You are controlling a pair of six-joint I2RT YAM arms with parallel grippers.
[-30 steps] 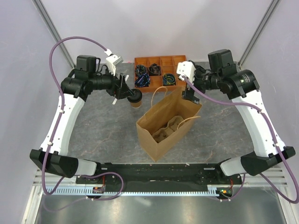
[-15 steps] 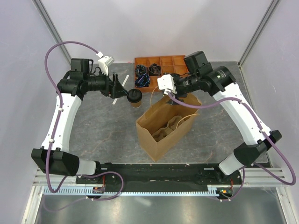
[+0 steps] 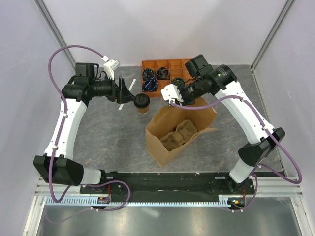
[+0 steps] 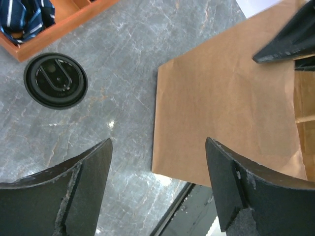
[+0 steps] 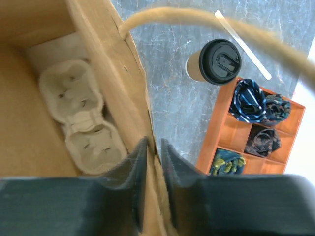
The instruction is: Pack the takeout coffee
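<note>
Bag mouth: the paper bag (image 3: 160, 147) stands open upward, and the right tool (image 5: 152, 157) pinches its far rim and blocks that edge.
Handle: a paper handle (image 5: 197, 14) arcs up from the rim beside the right tool.
Bag floor: the cup carrier (image 5: 81, 123) covers much of it.
Coffee to bag: a strip of bare worktop (image 3: 113, 132).
Behind the takeout coffee (image 3: 142, 101): the orange tray (image 3: 170, 62), just beside it.
Left tool (image 4: 157, 147): fingers spread wide, nothing between them.

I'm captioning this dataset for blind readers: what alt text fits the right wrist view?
The right gripper pinches the top edge of the paper bag. Inside lies a moulded cup carrier; outside, the lidded takeout coffee stands on the table beside an orange tray.
</note>
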